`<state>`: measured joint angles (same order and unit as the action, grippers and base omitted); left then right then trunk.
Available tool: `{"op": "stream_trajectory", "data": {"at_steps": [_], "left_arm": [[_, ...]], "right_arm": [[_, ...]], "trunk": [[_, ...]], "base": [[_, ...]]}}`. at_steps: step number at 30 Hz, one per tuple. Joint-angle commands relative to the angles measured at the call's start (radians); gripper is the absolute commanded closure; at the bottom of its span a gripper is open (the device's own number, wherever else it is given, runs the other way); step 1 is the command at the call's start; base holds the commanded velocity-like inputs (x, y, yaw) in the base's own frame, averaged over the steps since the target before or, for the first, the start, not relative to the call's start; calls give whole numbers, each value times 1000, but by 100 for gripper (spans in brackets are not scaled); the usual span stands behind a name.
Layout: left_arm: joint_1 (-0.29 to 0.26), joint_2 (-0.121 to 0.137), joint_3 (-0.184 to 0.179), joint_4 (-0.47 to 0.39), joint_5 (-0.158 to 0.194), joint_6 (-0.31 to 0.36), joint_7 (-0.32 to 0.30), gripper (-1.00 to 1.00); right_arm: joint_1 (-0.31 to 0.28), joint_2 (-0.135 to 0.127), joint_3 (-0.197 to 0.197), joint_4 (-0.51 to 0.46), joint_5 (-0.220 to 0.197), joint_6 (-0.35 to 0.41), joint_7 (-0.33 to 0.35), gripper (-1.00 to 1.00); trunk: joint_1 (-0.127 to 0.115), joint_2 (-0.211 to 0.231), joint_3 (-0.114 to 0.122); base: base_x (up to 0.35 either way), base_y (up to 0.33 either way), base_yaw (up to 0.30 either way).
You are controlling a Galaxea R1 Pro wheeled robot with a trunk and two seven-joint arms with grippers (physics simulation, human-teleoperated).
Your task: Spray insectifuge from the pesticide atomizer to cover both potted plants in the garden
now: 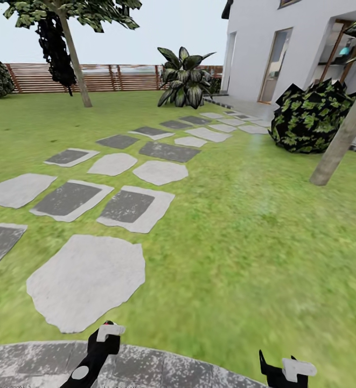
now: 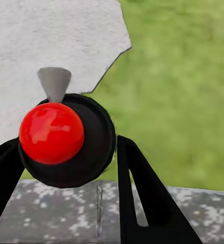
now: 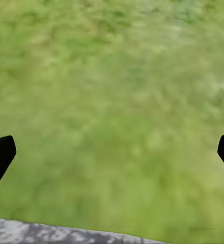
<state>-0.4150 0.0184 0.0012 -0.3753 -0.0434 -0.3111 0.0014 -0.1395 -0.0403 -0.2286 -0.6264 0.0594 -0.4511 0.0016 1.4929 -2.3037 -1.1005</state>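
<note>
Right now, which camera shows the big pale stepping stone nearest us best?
The head view: the pale stepping stone shows whole, outline and all. The left wrist view catches one corner past a red-and-black object. The right wrist view looks onto grass.

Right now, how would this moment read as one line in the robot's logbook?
place: lawn, stepping stones ahead | left gripper: shut on red-capped object | right gripper: open, empty | potted plants: unseen

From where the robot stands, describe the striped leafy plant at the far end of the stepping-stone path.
Follow the stepping stones across the lawn toward the white house. Where the path ends, before the brown slat fence, stands the plant. Its broad, upright, pale-striped leaves differ from the rounded mottled bush.
</note>
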Motion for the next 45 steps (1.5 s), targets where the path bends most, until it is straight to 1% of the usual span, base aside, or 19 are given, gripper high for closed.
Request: {"op": "stream_trajectory", "data": {"at_steps": [1, 23, 27, 40, 45], "left_arm": [[-1, 0, 0, 1, -4, -3, 0, 100], [-1, -2, 0, 1, -4, -5, 2, 100], [-1, -3, 0, 0, -4, -5, 1, 100], [-1, -3, 0, 1, -4, -5, 2, 100], [-1, -3, 0, 2, -4, -5, 3, 100]], "right_arm": [[0, 0, -3, 0, 6, -3, 0, -100], [0, 0, -3, 2, 7, -3, 0, -100], [0, 0, -3, 24, 5, -4, 0, -100], [0, 0, -3, 28, 5, -4, 0, -100], [0, 0, -3, 28, 5, -4, 0, -100]], "trunk": [[0, 0, 0], [0, 0, 11], [0, 0, 13], [0, 0, 21], [0, 0, 24]], "base": [[0, 0, 242], [0, 0, 266], [0, 0, 268], [-1, 0, 268], [-235, 0, 268]]}}
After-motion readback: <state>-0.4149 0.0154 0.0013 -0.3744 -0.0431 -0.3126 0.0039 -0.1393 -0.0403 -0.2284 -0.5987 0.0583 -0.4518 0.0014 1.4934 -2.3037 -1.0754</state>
